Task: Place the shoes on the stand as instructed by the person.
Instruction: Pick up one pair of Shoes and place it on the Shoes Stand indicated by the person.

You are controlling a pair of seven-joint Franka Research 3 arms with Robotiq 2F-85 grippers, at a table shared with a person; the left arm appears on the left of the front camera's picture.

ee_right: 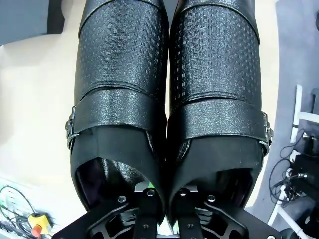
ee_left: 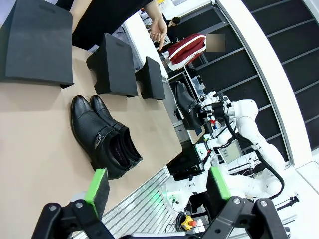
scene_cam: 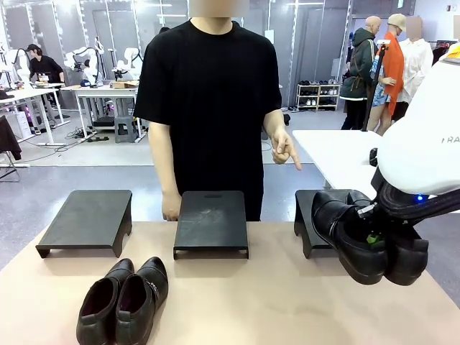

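Right pincer [ee_right: 160, 193] clamps both buckled shoes [ee_right: 167, 99] above the table [scene_cam: 287, 302].

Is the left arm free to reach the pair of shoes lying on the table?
Probably yes. The left gripper is open and empty, the pair of shoes lies just ahead on the table, and nothing stands between them.

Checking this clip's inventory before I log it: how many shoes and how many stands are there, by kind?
Shoes: 4, a resting pair on the table and a held pair in the right gripper
Stands: 3, left stand, middle stand, right stand
Total: 7
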